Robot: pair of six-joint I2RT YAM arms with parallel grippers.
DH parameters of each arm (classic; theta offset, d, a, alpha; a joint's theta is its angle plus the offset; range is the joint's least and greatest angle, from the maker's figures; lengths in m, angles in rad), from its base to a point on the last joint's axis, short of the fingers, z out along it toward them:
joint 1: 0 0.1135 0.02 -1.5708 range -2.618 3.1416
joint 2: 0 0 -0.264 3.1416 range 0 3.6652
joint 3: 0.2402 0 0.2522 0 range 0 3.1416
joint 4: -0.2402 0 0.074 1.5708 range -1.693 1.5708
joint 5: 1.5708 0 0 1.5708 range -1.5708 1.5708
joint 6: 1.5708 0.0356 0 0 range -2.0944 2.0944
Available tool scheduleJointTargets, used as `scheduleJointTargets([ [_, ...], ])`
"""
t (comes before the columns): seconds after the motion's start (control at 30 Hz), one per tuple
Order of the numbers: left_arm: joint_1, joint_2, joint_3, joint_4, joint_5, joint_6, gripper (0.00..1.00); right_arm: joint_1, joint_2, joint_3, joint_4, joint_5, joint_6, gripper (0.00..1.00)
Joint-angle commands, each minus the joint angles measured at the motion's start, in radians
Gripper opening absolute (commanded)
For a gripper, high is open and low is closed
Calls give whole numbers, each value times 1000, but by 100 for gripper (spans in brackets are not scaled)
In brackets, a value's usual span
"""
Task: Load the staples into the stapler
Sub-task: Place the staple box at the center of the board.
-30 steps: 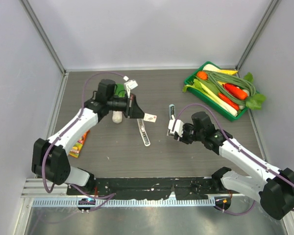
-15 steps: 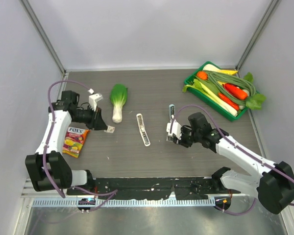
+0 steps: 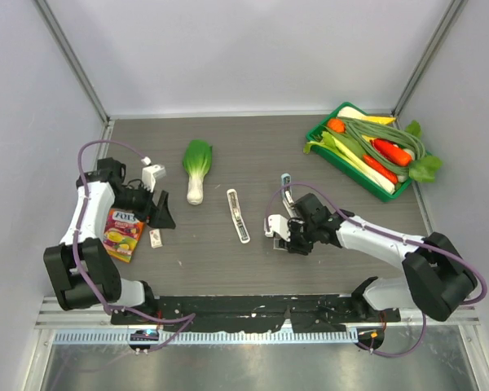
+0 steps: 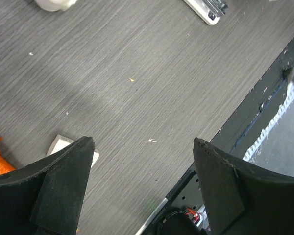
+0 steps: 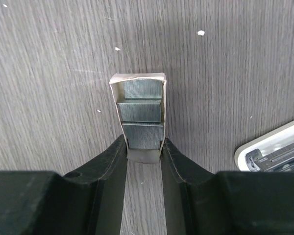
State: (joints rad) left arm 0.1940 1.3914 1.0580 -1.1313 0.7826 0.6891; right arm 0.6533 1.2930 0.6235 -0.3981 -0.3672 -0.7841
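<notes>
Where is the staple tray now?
In the right wrist view, the staple tray is clamped at its near end between the jaws of the right gripper, with the stapler at the lower right corner.

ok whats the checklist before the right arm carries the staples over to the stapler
1. right gripper shut on staple tray: ok
2. staple strips showing in the tray: ok
3. stapler lying open, metal channel exposed: ok
4. left gripper open, holding nothing: ok
5. box sleeve lying apart from the stapler: ok
6. strips loose enough to slide out: cannot tell
</notes>
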Motion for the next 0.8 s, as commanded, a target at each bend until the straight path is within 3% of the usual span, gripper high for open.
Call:
scheduleJointTargets([
  [0.0,38,-69,40,79,17,-83,88,14,57,48,24,43,-7,22],
  [0.23,45,-207,7,240,-6,-305,95,35,111,79,-4,63,-17,25],
  [0.77,45,-302,11,220,18,-352,97,78,196,199,-231,100,-98,36],
])
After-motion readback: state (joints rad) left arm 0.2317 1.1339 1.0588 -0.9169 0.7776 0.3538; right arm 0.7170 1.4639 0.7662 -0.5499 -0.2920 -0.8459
